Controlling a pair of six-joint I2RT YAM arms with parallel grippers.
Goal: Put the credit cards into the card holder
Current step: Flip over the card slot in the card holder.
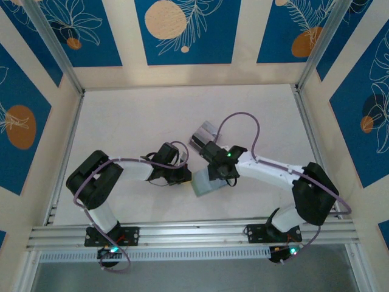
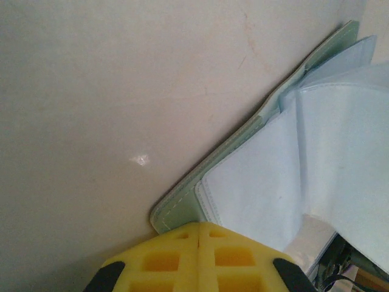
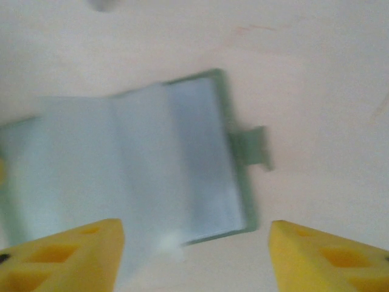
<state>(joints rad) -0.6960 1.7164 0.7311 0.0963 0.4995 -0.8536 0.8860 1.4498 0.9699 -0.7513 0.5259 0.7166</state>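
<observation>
**Holder open between both grippers, right gripper empty**

The card holder [image 1: 209,184] lies open on the table [image 1: 134,121], near the front edge, between the two arms. In the right wrist view its long axis runs 9-to-3, clear sleeves up and the snap tab [image 3: 256,147] on the 3 o'clock edge. It sits at 12 o'clock from the right gripper [image 3: 194,255], close in, though that view is blurred.

The right gripper's fingers are spread wide with nothing between them. The left gripper [image 2: 199,263] has its fingers pressed together at the holder's near corner. Whether the cover is nipped cannot be told.

The credit cards [image 1: 203,137], judged to be the pale grey-white stack, sit just past the right wrist at 11 o'clock from the holder. The right arm is nearer, so the fetch likely falls to it.

Pose: the right arm is elbowed in from 4 o'clock with its wrist over the holder's far edge. The left arm is folded in from 8 o'clock, its gripper [image 1: 182,175] at the holder's 9 o'clock edge.
</observation>
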